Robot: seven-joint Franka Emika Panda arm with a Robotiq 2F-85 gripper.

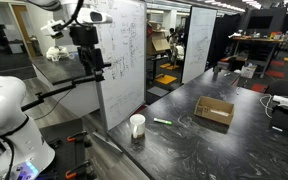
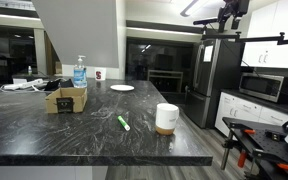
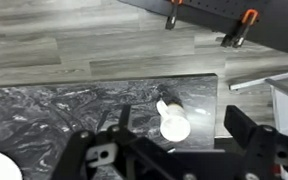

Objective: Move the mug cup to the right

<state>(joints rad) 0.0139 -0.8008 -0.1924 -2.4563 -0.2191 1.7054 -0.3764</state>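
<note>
Wrist view: you look straight down from well above the counter (image 3: 44, 120), with its edge and the wood floor (image 3: 44, 40) across the top and the gripper (image 3: 177, 140) dark along the bottom, jaws apart. In an exterior view you stand high beside the white robot base (image 1: 4, 110), facing down the counter's length, with the whiteboard (image 1: 119, 60) left of centre. In an exterior view you sit low, near counter height off one corner, looking across the slab toward the fridge (image 2: 216, 75). All three share the mug cup (image 1: 137, 126). Both exterior views also share the cardboard box (image 1: 214, 110) and green marker (image 1: 163, 121).
</note>
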